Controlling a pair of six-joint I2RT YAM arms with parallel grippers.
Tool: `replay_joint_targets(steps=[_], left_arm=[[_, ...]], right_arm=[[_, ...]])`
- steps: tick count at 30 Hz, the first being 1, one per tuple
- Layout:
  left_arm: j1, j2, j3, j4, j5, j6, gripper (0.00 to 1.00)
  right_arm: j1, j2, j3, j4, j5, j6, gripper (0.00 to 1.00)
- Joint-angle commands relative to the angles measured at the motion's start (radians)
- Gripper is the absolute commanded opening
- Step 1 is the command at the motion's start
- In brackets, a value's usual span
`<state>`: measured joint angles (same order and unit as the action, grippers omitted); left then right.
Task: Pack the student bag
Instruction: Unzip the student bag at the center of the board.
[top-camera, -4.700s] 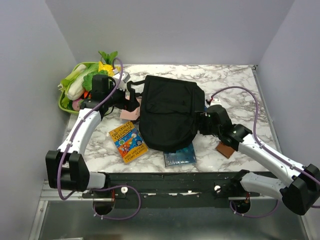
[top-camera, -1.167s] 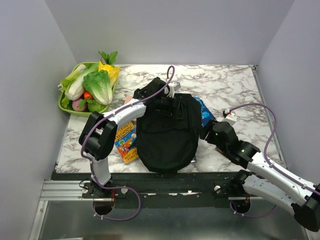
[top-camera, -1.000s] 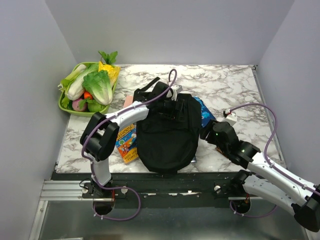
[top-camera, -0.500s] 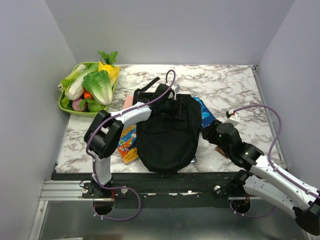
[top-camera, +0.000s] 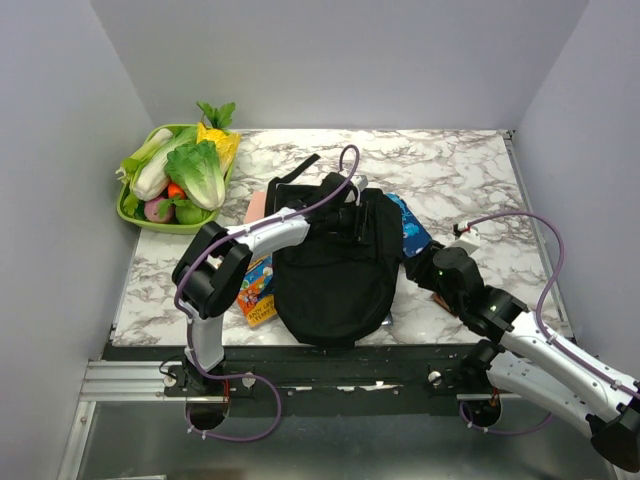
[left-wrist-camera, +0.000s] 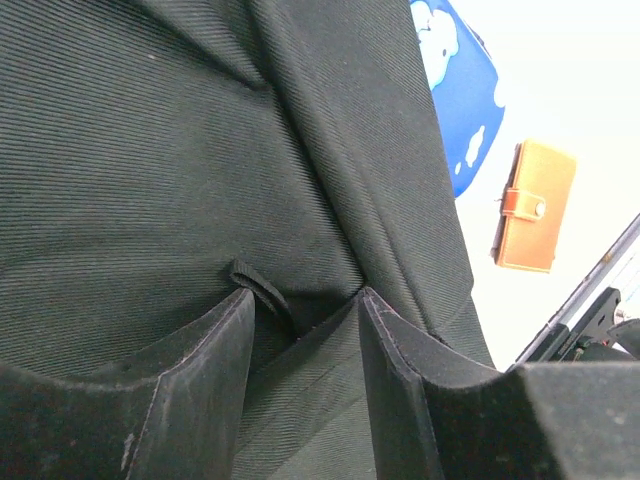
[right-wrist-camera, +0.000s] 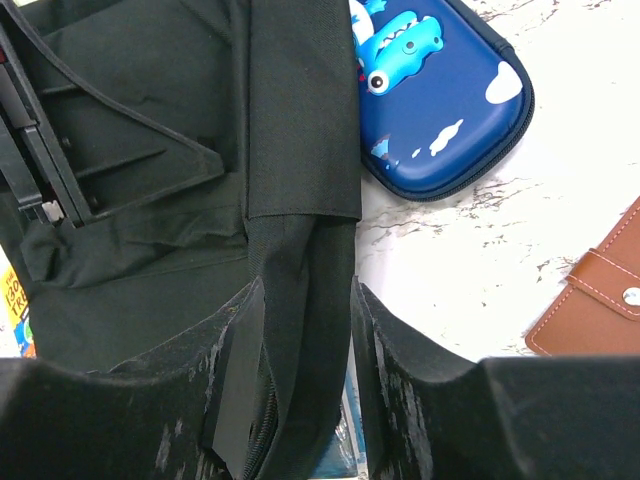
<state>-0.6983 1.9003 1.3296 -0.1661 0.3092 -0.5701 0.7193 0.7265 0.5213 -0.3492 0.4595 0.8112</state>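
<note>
Top view: The student bag (top-camera: 335, 270) lies on the marble table (top-camera: 465, 170), its near end close to the front edge. Some seconds before, it lay farther back. It now overlaps the right side of the book (top-camera: 252, 290), which was fully exposed then. The left gripper (top-camera: 345, 208) sits over the bag's far end; earlier it was at the bag's left side, and its arm hid part of the green tray (top-camera: 128, 212). The right gripper (top-camera: 412, 268) is at the bag's right edge, as before. The blue case (top-camera: 412, 232) lies just beside the bag, beyond that gripper.

Left wrist view: The fingers (left-wrist-camera: 200, 370) stand apart, pressed down against the black fabric. A small fabric loop (left-wrist-camera: 262, 290) rises in the gap, close to the left-hand finger and not pinched. The brown wallet (left-wrist-camera: 535, 205) lies on the table past the case.

Right wrist view: The jaws straddle a black strap (right-wrist-camera: 300, 250) at the bag's edge. The strap fills the gap from pad to pad. The view does not show whether the pads are clamping it.
</note>
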Motion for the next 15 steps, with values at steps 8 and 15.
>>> replay_joint_targets(steps=[8,15], left_arm=[[-0.024,-0.006,0.016,-0.036,-0.039,-0.007,0.40],[-0.023,0.003,0.026,-0.026,-0.070,0.001,0.22]], right_arm=[[0.005,-0.004,-0.006,-0.011,0.042,0.009,0.47],[0.005,-0.018,-0.015,-0.011,0.041,0.013,0.39]])
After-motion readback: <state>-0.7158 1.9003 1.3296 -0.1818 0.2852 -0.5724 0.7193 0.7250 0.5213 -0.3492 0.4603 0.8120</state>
